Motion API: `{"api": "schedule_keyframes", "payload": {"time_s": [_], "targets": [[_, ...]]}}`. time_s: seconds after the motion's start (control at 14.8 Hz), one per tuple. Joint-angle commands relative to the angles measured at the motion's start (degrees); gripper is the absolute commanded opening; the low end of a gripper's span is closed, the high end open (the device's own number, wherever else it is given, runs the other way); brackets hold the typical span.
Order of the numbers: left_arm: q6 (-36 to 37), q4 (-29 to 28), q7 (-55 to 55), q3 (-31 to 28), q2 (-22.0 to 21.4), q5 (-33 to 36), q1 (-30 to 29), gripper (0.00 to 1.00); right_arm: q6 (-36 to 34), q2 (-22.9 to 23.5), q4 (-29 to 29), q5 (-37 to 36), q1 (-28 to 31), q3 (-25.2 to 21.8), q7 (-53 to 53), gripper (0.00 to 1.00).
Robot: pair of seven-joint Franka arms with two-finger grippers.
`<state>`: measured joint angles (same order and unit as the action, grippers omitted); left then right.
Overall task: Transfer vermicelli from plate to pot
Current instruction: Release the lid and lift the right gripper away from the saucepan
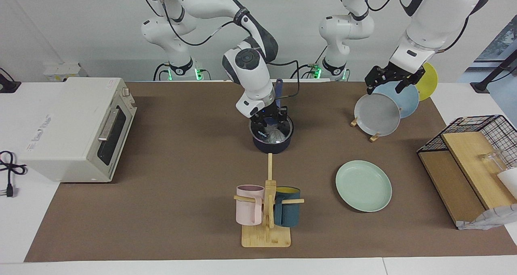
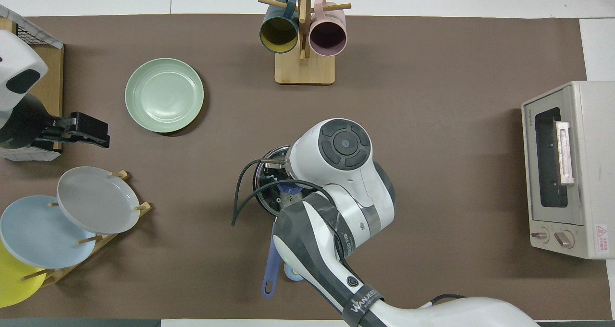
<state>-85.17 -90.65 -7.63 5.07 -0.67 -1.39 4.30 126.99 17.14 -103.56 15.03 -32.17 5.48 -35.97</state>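
**Glass lid on the pot, plate bare**

The right end effector (image 1: 271, 120) was above the pot (image 1: 273, 145), at the knob of the glass lid; whether its fingers were apart I cannot tell. The left end effector (image 1: 388, 78) waited over the plate rack (image 1: 373, 137). The plate (image 1: 363, 185) lay bare, farther from the robots, and the lid looked nearly in place. The facing view showed the glass lid; overhead, the arm hid part of it.

Right gripper (image 1: 270, 123) at the glass lid on the pot (image 1: 272, 139); plate (image 1: 363, 185) bare.
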Motion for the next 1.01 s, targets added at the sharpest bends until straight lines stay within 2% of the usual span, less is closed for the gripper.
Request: {"api": "schedule_keyframes", "payload": {"time_s": [0.0,0.47,0.61,0.74,0.81,0.88,0.94], "targets": [[0.9,0.6,1.0,-0.6,-0.3,0.9,0.4,1.0,1.1,0.3,-0.1,1.4,-0.3,0.1,-0.9,0.44],[0.7,0.2,-1.0,-0.7,-0.4,-0.8,0.3,1.0,3.0,0.6,-0.1,1.7,-1.1,0.1,-4.1,0.45],[0.7,0.2,-1.0,-0.7,-0.4,-0.8,0.3,1.0,3.4,1.1,-0.1,1.6,-1.7,0.1,-5.1,0.48],[0.8,0.2,-1.0,-0.7,-0.4,-0.8,0.3,1.0,3.0,1.1,-0.1,1.5,-1.8,0.1,-5.1,0.65],[0.8,0.2,-1.0,-0.7,-0.4,-0.8,0.3,1.0,2.7,1.1,-0.1,1.5,-1.8,0.1,-5.2,0.81],[0.8,0.2,-1.0,-0.7,-0.5,-0.8,0.2,1.0,2.3,1.1,-0.1,1.4,-1.5,0.1,-4.8,0.84],[0.9,0.2,-0.3,-0.8,-0.6,-0.8,0.0,1.0,2.3,1.0,-0.3,1.3,-1.5,0.1,-4.5,1.0]]}}
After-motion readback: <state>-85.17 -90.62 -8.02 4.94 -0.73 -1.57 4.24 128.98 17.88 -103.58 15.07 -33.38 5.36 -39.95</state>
